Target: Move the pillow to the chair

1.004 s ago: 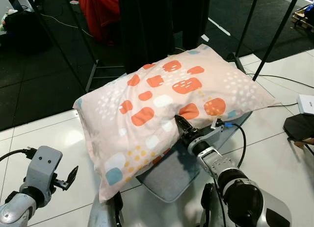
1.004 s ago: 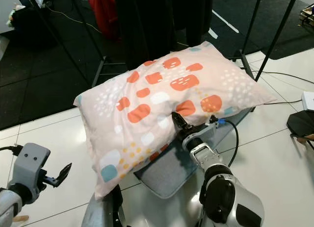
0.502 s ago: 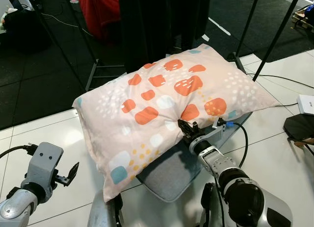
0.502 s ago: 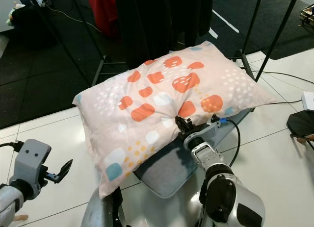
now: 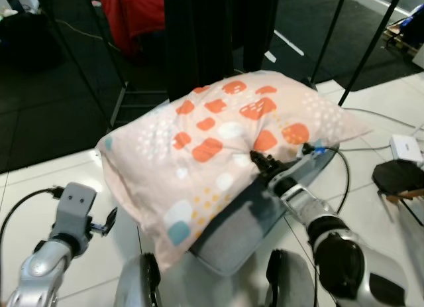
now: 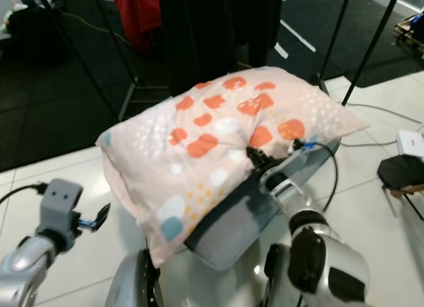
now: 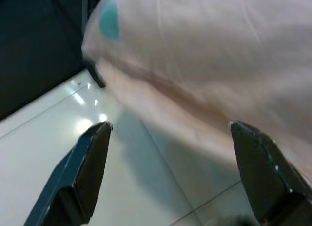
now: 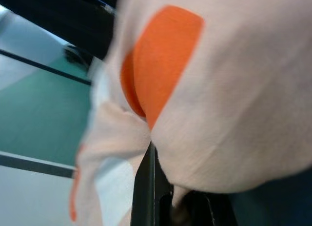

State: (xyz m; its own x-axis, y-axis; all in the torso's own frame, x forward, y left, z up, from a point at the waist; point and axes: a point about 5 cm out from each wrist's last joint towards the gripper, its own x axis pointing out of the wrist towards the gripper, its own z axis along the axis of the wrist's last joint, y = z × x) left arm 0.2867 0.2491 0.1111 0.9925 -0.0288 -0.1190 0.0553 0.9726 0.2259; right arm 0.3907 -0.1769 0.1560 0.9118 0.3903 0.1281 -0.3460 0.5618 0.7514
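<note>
A pale pink pillow (image 5: 218, 141) with orange, white and teal patches lies across a grey padded chair seat (image 5: 232, 237). Its left end hangs past the seat. My right gripper (image 5: 257, 159) is shut on a pinch of the pillow's front edge, and the fabric puckers around it. In the right wrist view the pillow cloth (image 8: 234, 113) bunches over a black finger (image 8: 144, 196). My left gripper (image 5: 111, 219) hovers low over the floor to the pillow's left, open, with nothing between its fingers (image 7: 85, 172). The left wrist view shows the pillow's left end.
Black stand legs and poles (image 5: 331, 32) rise behind the chair, with dark hanging cloth (image 5: 218, 28) and a red item (image 5: 132, 15). A cable (image 5: 371, 111) and a white box (image 5: 402, 148) lie on the white tile floor at right. A dark flat object (image 5: 397, 178) sits beside them.
The whole view has shifted and blurred, so the camera moved. My right gripper stays shut on the pillow's edge, which has been drawn slightly farther onto the seat. My left arm has moved slightly sideways.
</note>
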